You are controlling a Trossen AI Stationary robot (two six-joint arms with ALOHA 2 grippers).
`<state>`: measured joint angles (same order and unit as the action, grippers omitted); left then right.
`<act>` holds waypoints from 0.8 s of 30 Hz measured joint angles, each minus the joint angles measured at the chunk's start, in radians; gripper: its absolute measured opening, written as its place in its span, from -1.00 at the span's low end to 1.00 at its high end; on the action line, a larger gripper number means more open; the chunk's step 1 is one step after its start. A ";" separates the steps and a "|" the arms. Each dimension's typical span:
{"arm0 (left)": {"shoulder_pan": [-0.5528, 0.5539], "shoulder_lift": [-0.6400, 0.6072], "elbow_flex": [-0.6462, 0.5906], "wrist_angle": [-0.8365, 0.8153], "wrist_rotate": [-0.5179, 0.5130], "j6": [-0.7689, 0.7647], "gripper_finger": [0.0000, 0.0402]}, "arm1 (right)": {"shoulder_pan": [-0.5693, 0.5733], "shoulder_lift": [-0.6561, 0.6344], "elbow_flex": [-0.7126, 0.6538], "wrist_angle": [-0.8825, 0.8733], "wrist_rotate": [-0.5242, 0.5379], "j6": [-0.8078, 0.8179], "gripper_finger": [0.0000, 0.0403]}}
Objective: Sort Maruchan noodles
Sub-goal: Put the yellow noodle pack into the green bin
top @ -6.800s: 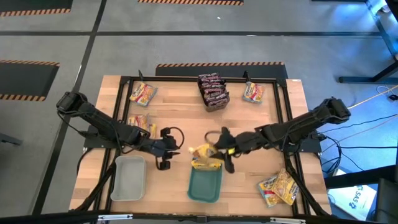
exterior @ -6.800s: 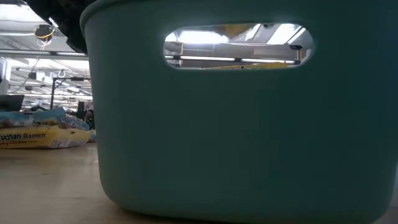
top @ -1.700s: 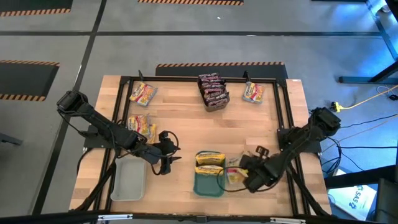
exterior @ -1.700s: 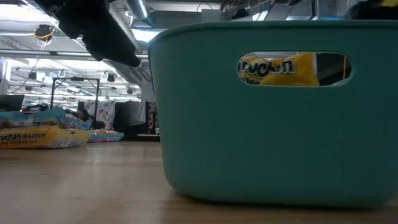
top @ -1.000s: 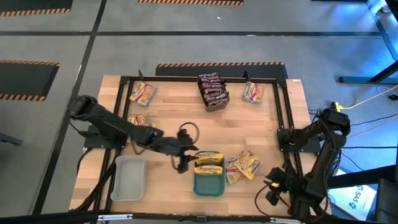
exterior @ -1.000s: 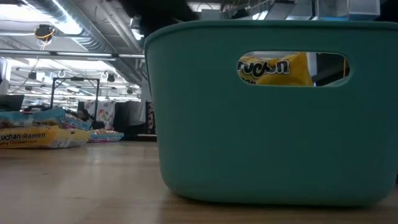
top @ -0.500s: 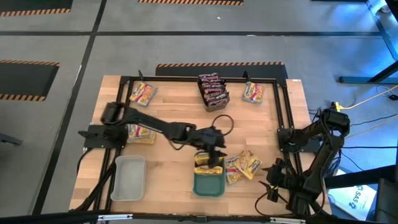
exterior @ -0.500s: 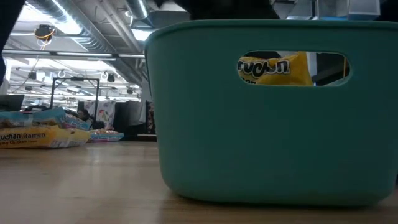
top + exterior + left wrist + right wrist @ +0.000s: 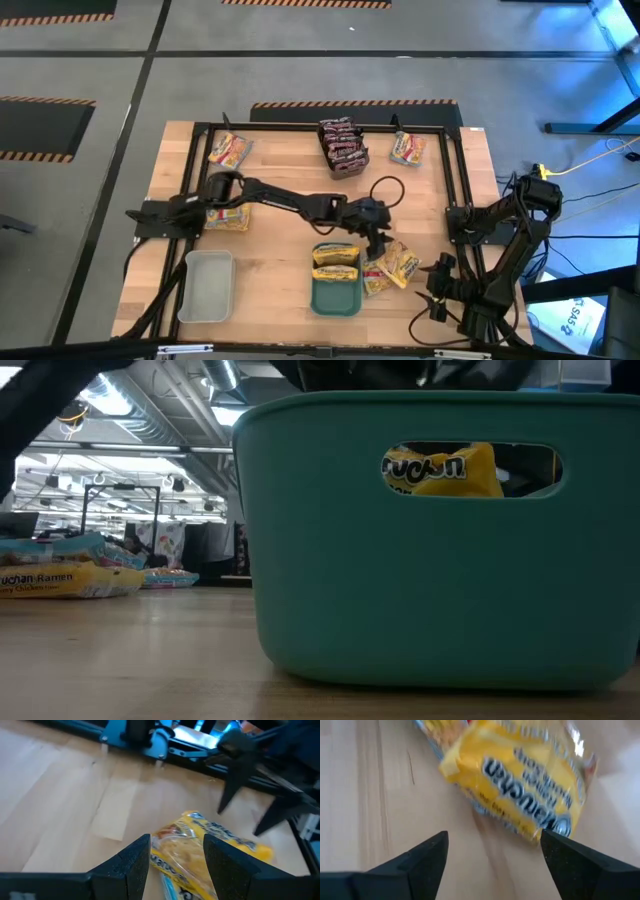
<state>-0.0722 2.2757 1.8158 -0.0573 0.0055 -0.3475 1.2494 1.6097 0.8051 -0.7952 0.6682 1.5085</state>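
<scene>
The Maruchan noodles are small, flat, crinkly packets. Two yellow packets (image 9: 337, 262) stand on edge side by side in the teal tray (image 9: 334, 298); through the tray's handle slot the low view shows one of them (image 9: 440, 468) with its printed lettering. Just beside the tray, toward the right arm, two more yellow packets (image 9: 392, 267) lie loose on the wooden table (image 9: 290, 170). Far from the tray, along the table's back edge, sit a dark maroon stack (image 9: 341, 146) and single yellow packets (image 9: 230, 151) to either side of it.

The left arm reaches long across the table, its left gripper (image 9: 378, 240) just above the loose pair beside the tray, fingers (image 9: 131, 861) parted with a yellow packet (image 9: 200, 857) lying between them, not clamped. The right arm is folded, its hand low over the table beside the loose pair; the right gripper (image 9: 437, 290) stands wide open over a yellow packet (image 9: 520, 770), holding nothing.
</scene>
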 joint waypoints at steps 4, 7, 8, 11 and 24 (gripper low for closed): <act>0.010 0.042 0.015 0.002 0.007 -0.037 -0.11 | -0.002 0.017 0.001 -0.002 0.084 -0.081 0.44; 0.011 0.045 0.011 0.003 0.003 -0.042 -0.11 | -0.009 0.047 0.001 -0.004 0.116 -0.129 0.41; 0.011 0.044 0.009 0.007 -0.004 -0.043 -0.11 | -0.014 0.059 0.001 -0.007 0.117 -0.139 0.40; 0.010 0.044 0.006 0.006 -0.019 -0.044 -0.11 | -0.037 0.097 0.001 -0.010 0.117 -0.179 0.38; 0.010 0.044 0.006 0.005 -0.017 -0.044 -0.11 | -0.139 0.209 0.001 -0.065 0.128 -0.295 0.36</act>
<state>-0.0618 2.3199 1.8217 -0.0522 -0.0113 -0.3912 1.1104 1.8187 0.8059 -0.8606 0.7963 1.2137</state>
